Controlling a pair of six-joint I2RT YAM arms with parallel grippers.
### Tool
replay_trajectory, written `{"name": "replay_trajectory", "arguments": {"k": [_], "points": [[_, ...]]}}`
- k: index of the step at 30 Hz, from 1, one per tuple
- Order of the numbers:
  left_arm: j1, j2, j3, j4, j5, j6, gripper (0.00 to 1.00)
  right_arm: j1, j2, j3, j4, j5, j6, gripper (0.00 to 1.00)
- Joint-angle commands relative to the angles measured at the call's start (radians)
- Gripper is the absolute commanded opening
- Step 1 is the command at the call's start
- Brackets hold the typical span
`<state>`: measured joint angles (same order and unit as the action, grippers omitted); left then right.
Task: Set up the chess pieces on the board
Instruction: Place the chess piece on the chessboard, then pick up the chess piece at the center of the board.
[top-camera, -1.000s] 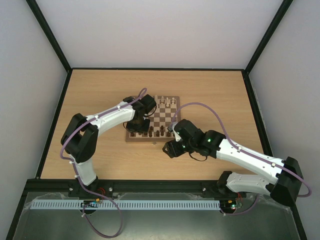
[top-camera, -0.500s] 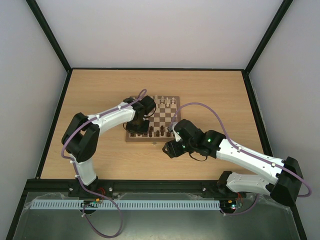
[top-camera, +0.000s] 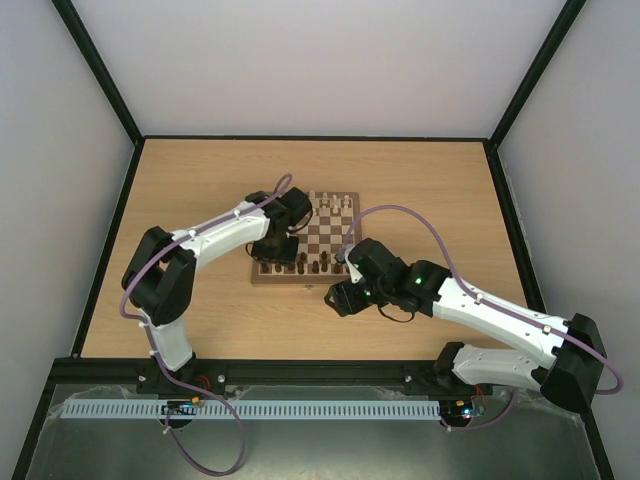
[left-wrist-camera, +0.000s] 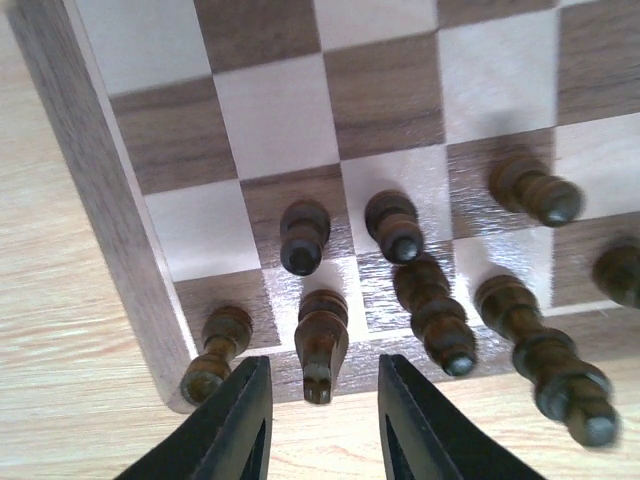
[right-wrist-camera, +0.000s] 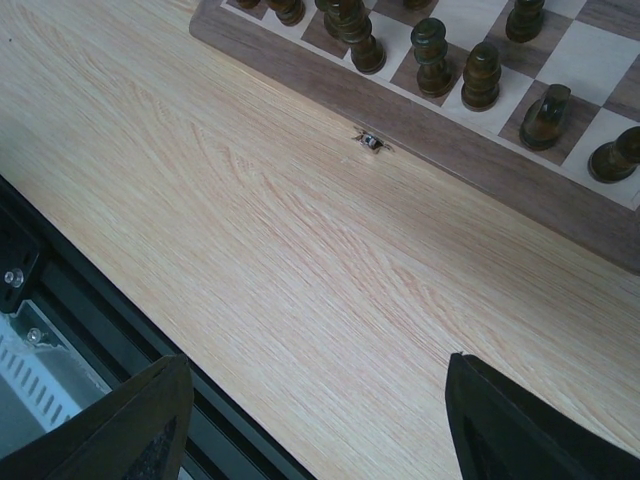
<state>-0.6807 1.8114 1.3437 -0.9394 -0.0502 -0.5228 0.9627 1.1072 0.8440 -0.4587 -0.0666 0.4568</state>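
Note:
The board (top-camera: 300, 281) lies mid-table, with dark chess pieces (top-camera: 300, 263) in its two near rows. In the left wrist view the board's near left corner (left-wrist-camera: 110, 230) holds several dark pieces. One of them, a knight-like piece (left-wrist-camera: 320, 340), stands upright in the edge row. My left gripper (left-wrist-camera: 323, 375) is open around its top, with a gap on each side. My right gripper (right-wrist-camera: 315, 360) hangs open over bare table in front of the board's near border (right-wrist-camera: 480, 165), nothing between its fingers. In the top view it (top-camera: 338, 297) is just off the board's near right corner.
Pale chessmen (top-camera: 335, 205) stand along the board's far side. A small metal latch (right-wrist-camera: 370, 141) sits on the board's near edge. The black table frame (right-wrist-camera: 70, 300) runs close below my right gripper. Wooden tabletop (top-camera: 180, 200) surrounds the board.
My left gripper's jaws have parted from the knight-like piece, which now stands free on its square. Neither arm has visibly shifted.

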Motion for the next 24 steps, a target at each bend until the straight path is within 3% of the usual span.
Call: {"name": "replay_trajectory", "arguments": {"k": [1,7,15,17,19,24], "points": [[-0.009,-0.089,0.095,-0.071,-0.026,0.0,0.36,0.006,0.011,-0.003,-0.032,0.017,0.01,0.71],[-0.058,-0.295,0.089,0.002,-0.017,-0.002,0.53,0.006,0.057,0.009,-0.047,0.061,0.019,0.76],[-0.092,-0.641,-0.248,0.287,0.065,-0.077,0.75,-0.004,0.089,0.031,-0.081,0.151,0.062,0.91],[-0.096,-0.709,-0.314,0.324,0.065,-0.094,0.84,-0.011,0.079,0.035,-0.094,0.175,0.081,1.0],[-0.098,-0.762,-0.367,0.347,0.053,-0.103,0.97,-0.022,0.062,0.029,-0.096,0.192,0.101,0.99],[-0.1,-0.842,-0.435,0.378,0.044,-0.102,0.99,-0.099,0.023,0.0,-0.075,0.187,0.148,0.99]]}}
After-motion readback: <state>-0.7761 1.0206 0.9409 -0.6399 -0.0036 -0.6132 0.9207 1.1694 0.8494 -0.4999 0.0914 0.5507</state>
